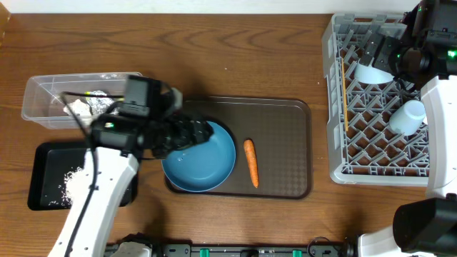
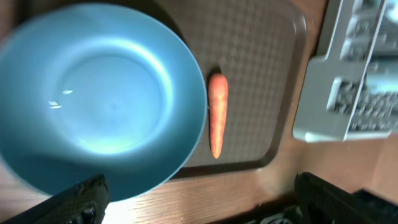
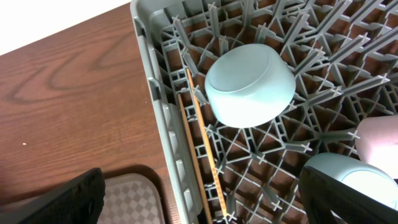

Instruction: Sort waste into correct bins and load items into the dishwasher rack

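The large blue bowl (image 1: 203,160) (image 2: 99,93) sits empty on the brown serving tray, with the orange carrot (image 1: 250,162) (image 2: 216,121) lying beside it on the right. My left gripper (image 1: 189,135) (image 2: 205,205) hovers open over the bowl, holding nothing. White rice (image 1: 71,182) lies in the black tray (image 1: 43,160). The crumpled wrapper (image 1: 93,106) is in the clear tub (image 1: 43,107). The grey rack (image 1: 371,171) (image 3: 155,93) holds the overturned small light-blue bowl (image 1: 373,73) (image 3: 249,84), a pale cup (image 1: 407,118) (image 3: 348,174) and the chopsticks (image 1: 345,93) (image 3: 199,137). My right gripper (image 1: 389,53) (image 3: 199,205) is open above the rack.
The brown serving tray (image 1: 285,121) (image 2: 261,74) lies mid-table between the bins and the rack. The rack's near corner shows in the left wrist view (image 2: 323,93). Bare wooden table (image 1: 235,57) runs along the back.
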You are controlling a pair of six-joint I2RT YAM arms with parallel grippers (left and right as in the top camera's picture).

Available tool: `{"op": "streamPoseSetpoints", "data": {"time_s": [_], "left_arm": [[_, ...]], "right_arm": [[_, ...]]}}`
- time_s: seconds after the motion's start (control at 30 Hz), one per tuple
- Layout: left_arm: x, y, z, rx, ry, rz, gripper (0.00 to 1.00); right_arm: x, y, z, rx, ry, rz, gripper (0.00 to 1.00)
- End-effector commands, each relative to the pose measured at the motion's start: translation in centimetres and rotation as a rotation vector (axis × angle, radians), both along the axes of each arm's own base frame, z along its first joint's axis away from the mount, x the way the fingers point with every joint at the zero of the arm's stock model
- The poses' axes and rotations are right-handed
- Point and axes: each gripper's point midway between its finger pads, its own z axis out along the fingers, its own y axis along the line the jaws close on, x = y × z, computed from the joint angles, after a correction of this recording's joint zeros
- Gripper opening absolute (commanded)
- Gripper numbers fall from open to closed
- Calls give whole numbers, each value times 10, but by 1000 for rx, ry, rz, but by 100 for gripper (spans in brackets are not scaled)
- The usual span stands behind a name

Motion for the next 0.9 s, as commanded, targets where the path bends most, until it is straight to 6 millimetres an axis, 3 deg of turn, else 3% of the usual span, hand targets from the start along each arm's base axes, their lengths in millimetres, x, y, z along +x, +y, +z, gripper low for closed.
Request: {"op": "streamPoseSetpoints", "data": {"time_s": [0.0,0.2,0.37,0.63,0.73,0.87], "left_arm": [[-6,-18,-17,16,18,-65,98],[-6,-65,-28,7,-12,-177,98],[-7,-82,-57,121,39,-99,99],[-19,-133,-93,152,51,-193,97],[-21,-142,-97,186,7,-212,98],[-22,-140,-101,264,-33,-171,97]], "right_arm": [[-1,-5,-4,-3,11,-25,99],[-1,-5,-4,-3,12,-25,99],[-1,-5,-4,-3,12,-25,99],[-1,-5,-4,-3,11,-25,99],[-1,-5,-4,-3,12,-25,99],[-1,-5,-4,-3,12,-25,99]]}}
